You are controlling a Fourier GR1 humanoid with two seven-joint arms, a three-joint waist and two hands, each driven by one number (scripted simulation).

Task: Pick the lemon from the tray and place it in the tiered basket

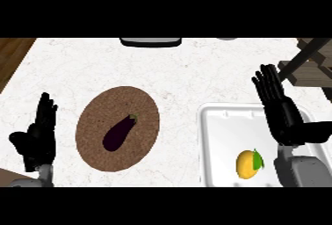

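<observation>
Task not yet begun. The small yellow lemon with a green leaf (248, 163) lies untouched at about five o'clock on the counter, inside the white rectangular plastic tray (220, 132), toward its near end. The right hand (280, 110) hovers over the tray at three o'clock, fingers straight, holding nothing. The left hand (37, 136) rests at nine o'clock, fingers up and relaxed. Grasp, carry and placement all remain, judging by this.
</observation>
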